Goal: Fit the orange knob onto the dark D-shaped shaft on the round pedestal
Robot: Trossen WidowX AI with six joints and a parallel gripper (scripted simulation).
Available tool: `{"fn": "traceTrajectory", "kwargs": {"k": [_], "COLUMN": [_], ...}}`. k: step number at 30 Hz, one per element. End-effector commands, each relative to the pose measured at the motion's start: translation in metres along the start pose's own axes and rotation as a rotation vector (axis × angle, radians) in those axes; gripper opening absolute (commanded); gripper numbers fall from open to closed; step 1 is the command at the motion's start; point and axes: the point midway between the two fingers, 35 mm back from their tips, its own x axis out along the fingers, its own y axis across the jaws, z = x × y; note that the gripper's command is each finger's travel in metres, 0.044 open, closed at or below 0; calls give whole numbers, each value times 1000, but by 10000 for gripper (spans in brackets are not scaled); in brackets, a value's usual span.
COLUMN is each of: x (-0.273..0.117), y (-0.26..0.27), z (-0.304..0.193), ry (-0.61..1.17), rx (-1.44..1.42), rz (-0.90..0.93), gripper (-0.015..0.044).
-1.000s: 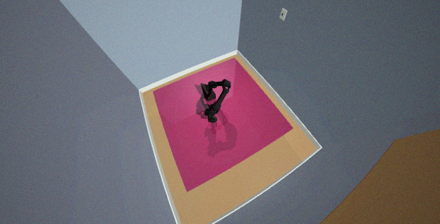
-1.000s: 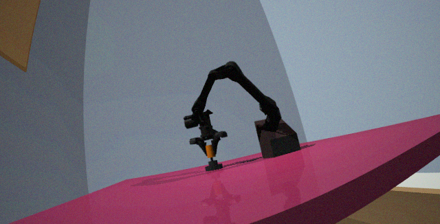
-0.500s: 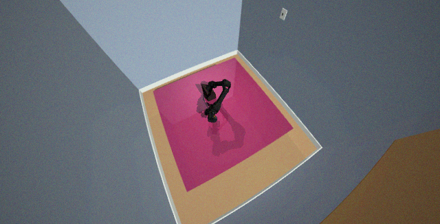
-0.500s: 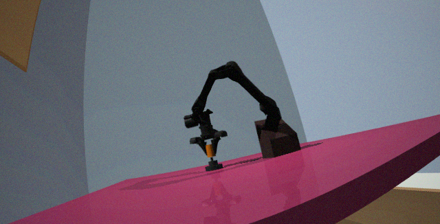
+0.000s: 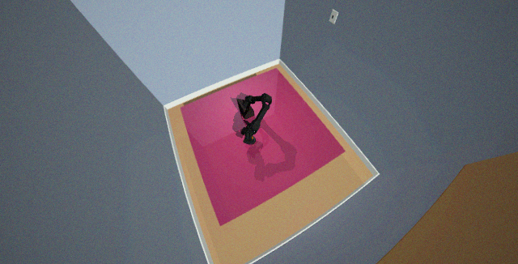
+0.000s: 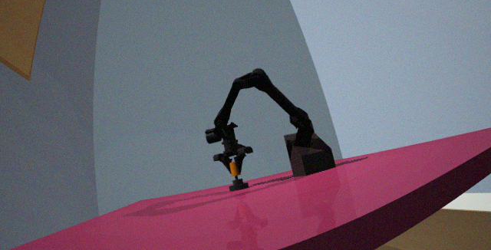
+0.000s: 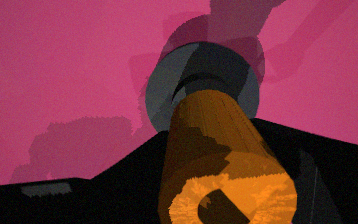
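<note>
The orange knob (image 6: 234, 169) (image 7: 215, 125) is upright between the fingers, above the round dark pedestal (image 6: 238, 185) (image 7: 161, 102). A short dark piece of the shaft (image 6: 236, 177) shows between the knob's lower end and the pedestal, so the knob is not down on the pedestal. Whether the shaft's tip is inside the knob cannot be told. In the wrist view the knob's top shows a dark hole with a straight side, and the knob hides the shaft. My gripper (image 6: 235, 170) (image 7: 208, 133) is shut on the knob and points down. The shaft's flat side is not visible.
The pink table top (image 5: 307, 134) (image 6: 383, 189) carries the arm's dark base (image 6: 312, 158) (image 5: 245, 109), with the arm arching from it to the pedestal. Shadows of the arm fall across the table. Walls stand around the table, with a socket plate (image 5: 333, 16) on one.
</note>
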Motion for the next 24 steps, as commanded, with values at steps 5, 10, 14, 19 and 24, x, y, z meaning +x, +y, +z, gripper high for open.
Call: {"fn": "traceTrajectory", "kwargs": {"k": [5, 10, 14, 19, 24], "x": [2, 4, 9, 13, 18], "y": [0, 0, -1, -1, -1], "z": [0, 0, 1, 0, 0], "ry": [1, 1, 2, 2, 2], "rx": [8, 6, 2, 2, 2], "rz": [0, 0, 0, -1, -1], "gripper": [0, 0, 0, 0, 0]}}
